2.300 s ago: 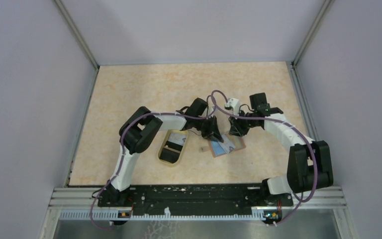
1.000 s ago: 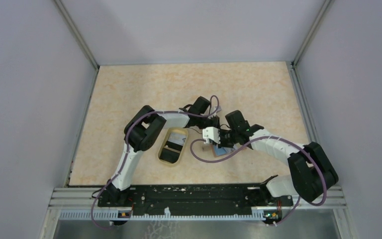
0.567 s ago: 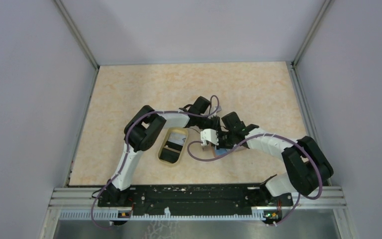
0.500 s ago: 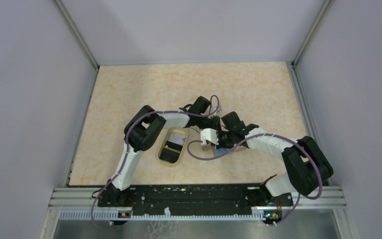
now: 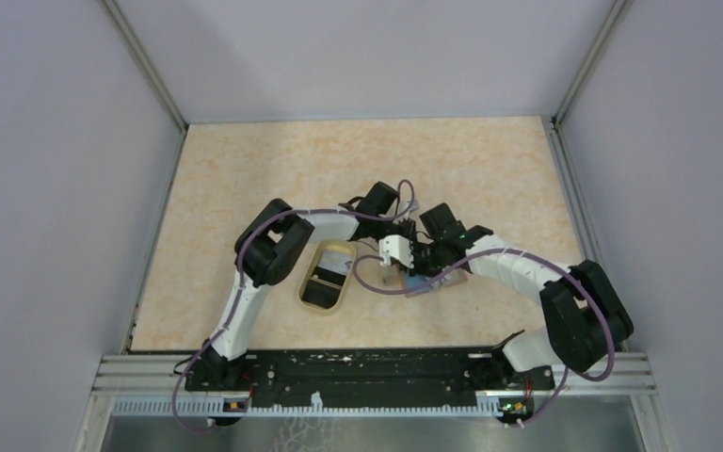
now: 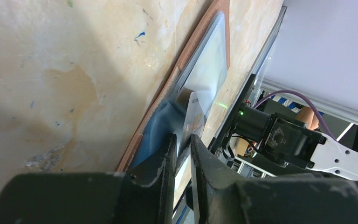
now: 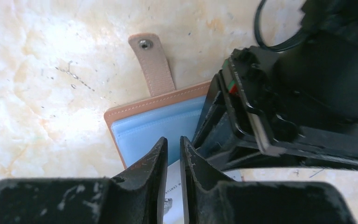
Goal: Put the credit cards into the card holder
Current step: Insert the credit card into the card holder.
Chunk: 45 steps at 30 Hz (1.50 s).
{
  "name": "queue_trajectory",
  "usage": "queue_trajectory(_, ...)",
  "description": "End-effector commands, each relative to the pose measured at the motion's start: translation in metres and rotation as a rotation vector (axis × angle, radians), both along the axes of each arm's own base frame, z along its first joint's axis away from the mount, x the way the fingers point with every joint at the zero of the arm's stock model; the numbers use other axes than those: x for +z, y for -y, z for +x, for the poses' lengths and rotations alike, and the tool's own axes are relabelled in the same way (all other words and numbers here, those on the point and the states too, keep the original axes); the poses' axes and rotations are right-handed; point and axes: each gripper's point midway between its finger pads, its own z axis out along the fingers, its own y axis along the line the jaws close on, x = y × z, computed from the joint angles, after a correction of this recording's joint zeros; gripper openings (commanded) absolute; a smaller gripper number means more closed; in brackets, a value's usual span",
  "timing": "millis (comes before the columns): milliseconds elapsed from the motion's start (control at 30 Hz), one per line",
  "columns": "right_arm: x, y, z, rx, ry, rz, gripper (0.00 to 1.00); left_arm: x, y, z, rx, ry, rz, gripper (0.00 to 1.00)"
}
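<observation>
The left gripper (image 6: 182, 140) has its jaws drawn in to a thin gap, and a white card (image 6: 193, 116) with a yellowish mark runs edge-on into that gap, pinched between the two fingers. Just past the fingertips the card leans down into the open wallet (image 6: 200, 70), which lies flat on the table (image 5: 273, 169) straight ahead of the jaws. Its light blue lining is directly under the tips, and a greyish pocket sits further out, framed by the reddish-brown border.

The right gripper (image 7: 173, 140) points down at the same wallet from the other side. Its jaws stand only a slit apart, with the tips over the blue lining close to one corner. Whether they pinch anything cannot be told. White card surface shows through the slit below the tips, and again just to the right of the fingers. The wallet's tab (image 7: 153, 65), with its small snap, lies flat on the table just beyond these tips and slightly to their left. The black body of the left gripper crowds in just to the right of them, nearly touching.

From above, both sets of jaws meet over the wallet. An oval tan-rimmed dish (image 5: 334, 247) sits near them on the left arm's side, apart from the wallet, with other cards (image 5: 336, 267) lying inside it
</observation>
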Motion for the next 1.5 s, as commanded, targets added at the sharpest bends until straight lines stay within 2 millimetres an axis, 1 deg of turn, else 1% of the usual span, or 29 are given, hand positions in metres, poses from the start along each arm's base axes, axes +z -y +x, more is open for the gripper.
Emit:
queue_trajectory(0, 0.048, -0.015, 0.000, 0.017, 0.008, 0.164, 0.16, -0.036, -0.022, -0.004, 0.014, -0.048, 0.114, 0.23)
queue_trajectory(100, 0.062, -0.010, 0.005, -0.006, 0.016, 0.229, 0.16, -0.037, -0.027, -0.006, 0.010, -0.061, 0.127, 0.23)
queue_trajectory(167, 0.066, -0.007, 0.008, -0.020, 0.023, 0.242, 0.17, -0.037, -0.029, -0.007, 0.010, -0.067, 0.139, 0.24)
queue_trajectory(333, 0.070, -0.002, 0.015, -0.067, 0.031, 0.253, 0.16, -0.037, -0.029, -0.006, 0.005, -0.087, 0.174, 0.25)
queue_trajectory(467, 0.073, 0.007, 0.029, -0.155, 0.042, 0.262, 0.16, -0.039, -0.030, -0.004, 0.007, -0.096, 0.198, 0.26)
queue_trajectory(600, 0.073, 0.019, 0.043, -0.259, 0.035, 0.283, 0.16, -0.036, -0.028, -0.003, 0.014, -0.091, 0.189, 0.28)
queue_trajectory(733, 0.060, 0.026, 0.048, -0.335, -0.025, 0.274, 0.14, -0.031, -0.025, -0.003, 0.031, -0.085, 0.148, 0.28)
queue_trajectory(900, 0.029, 0.036, 0.047, -0.408, -0.172, 0.194, 0.11, -0.027, -0.022, -0.005, 0.057, -0.083, 0.084, 0.29)
queue_trajectory(1000, 0.016, 0.042, 0.046, -0.449, -0.241, 0.165, 0.09, -0.020, -0.019, -0.003, 0.081, -0.070, 0.038, 0.29)
queue_trajectory(1067, 0.011, 0.044, 0.046, -0.469, -0.261, 0.155, 0.09, -0.014, -0.018, -0.002, 0.099, -0.061, 0.011, 0.29)
queue_trajectory(1467, 0.001, 0.049, 0.044, -0.502, -0.306, 0.132, 0.08, -0.002, -0.020, -0.003, 0.171, -0.056, -0.054, 0.27)
